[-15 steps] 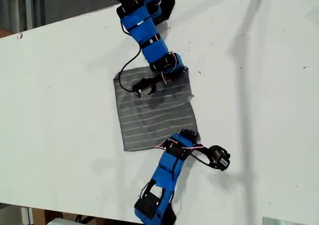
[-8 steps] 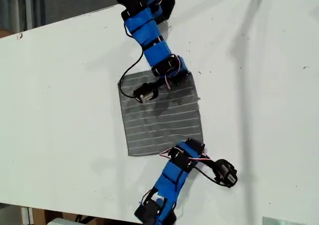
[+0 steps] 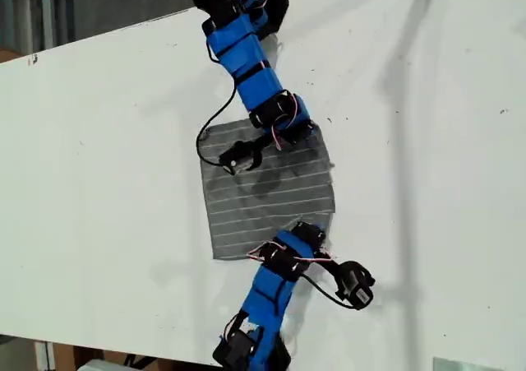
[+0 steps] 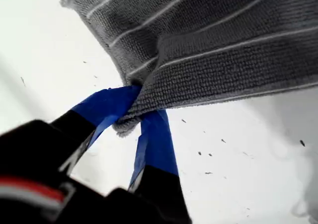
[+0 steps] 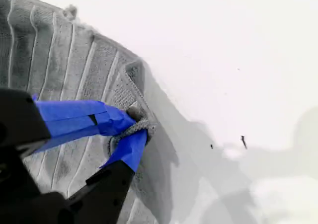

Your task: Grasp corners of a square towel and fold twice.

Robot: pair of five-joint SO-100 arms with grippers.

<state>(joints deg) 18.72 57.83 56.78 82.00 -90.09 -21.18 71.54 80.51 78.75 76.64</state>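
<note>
White table (image 3: 99,141); towel (image 3: 267,192) corners pinched in both end effectors.

The towel (image 3: 267,194) is grey with thin white stripes, evenly spaced. It lies on a white table (image 3: 99,141) with small dark specks. The arms are blue and black, and the fingertips (image 4: 112,105) carry blue tape.

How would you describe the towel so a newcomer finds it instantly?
On the white table, look between the two blue arms. The towel lies there: a square grey cloth with thin white stripes, the only fabric in view, pinched at two corners by grippers.
</note>
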